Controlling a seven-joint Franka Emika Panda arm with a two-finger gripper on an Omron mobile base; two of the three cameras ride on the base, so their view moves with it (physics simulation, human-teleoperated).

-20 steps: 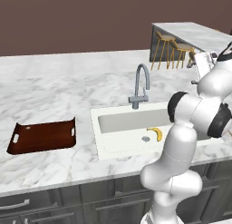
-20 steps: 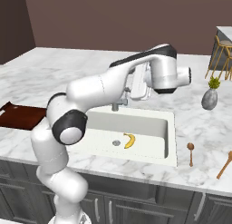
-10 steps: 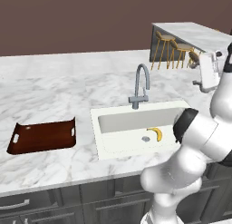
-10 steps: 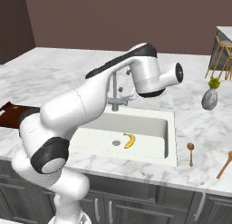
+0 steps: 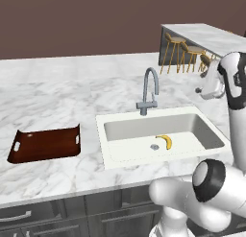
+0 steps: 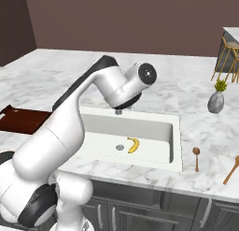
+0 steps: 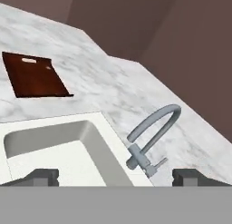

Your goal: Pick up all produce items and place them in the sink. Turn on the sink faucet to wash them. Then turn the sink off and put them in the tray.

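Jaws wide apart, empty, aimed at faucet (image 7: 149, 141).

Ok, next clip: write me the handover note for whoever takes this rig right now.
Pincer: open and empty, raised beside the sink, aimed at the faucet.
Banana: lying in the sink by the drain; first step done.
Faucet: no water seen running.
Tray: empty on the counter, on the sink's far side from the arm.
Left: turn on the faucet, wash, turn it off, move the banana to the tray.

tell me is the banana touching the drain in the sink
Apart. In the left base view a strip of white sink floor shows between the banana and the drain.
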